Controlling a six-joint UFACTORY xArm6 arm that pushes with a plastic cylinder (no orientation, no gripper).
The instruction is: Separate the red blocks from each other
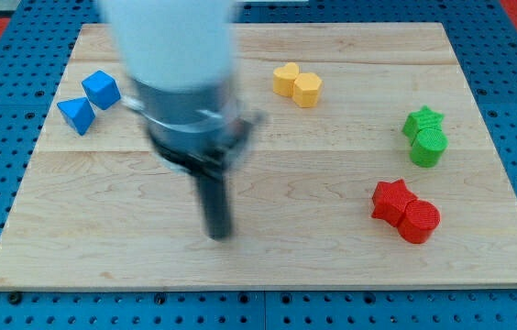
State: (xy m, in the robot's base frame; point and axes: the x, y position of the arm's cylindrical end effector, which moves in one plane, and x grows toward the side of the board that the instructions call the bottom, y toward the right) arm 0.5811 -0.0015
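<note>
A red star block (391, 201) and a red cylinder block (418, 221) lie touching each other at the view's lower right of the wooden board (103, 247). My tip (217, 235) is at the lower middle of the board, well to the left of the red blocks and touching no block. The rod and the arm above it are blurred.
A blue cube (102, 89) and a blue triangular block (77, 115) sit at the upper left. Two yellow blocks (297, 84) touch at the top middle. A green star (423, 120) and a green cylinder (428, 147) touch at the right.
</note>
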